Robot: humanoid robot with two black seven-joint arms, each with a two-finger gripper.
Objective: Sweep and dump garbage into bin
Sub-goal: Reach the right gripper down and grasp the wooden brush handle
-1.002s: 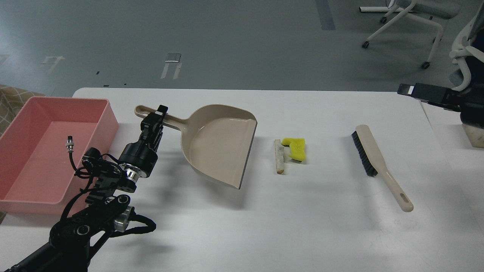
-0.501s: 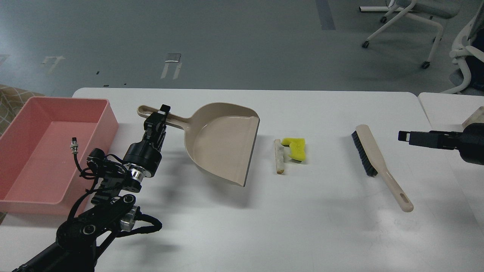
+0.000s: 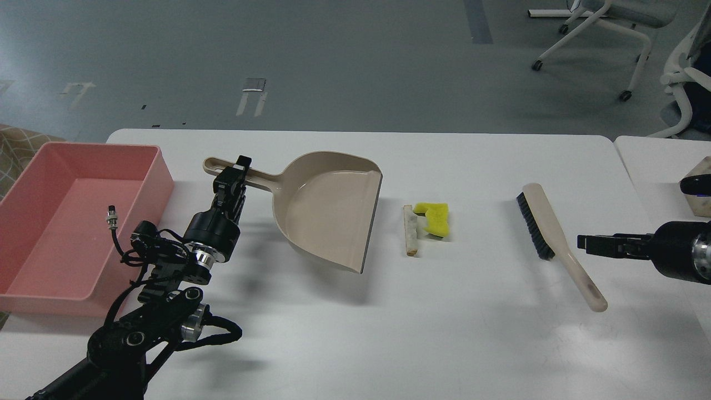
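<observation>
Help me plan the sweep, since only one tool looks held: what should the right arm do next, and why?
Probably ease the right gripper left and down onto the brush handle and close. The left gripper already grips the dustpan handle, its mouth facing the yellow scrap and off-white stick, while the brush lies unheld.

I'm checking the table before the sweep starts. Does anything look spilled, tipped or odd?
Only the dustpan: the left gripper holds its handle and its shadow suggests it is lifted. Yellow scrap and stick lie together; nothing spilled.
</observation>
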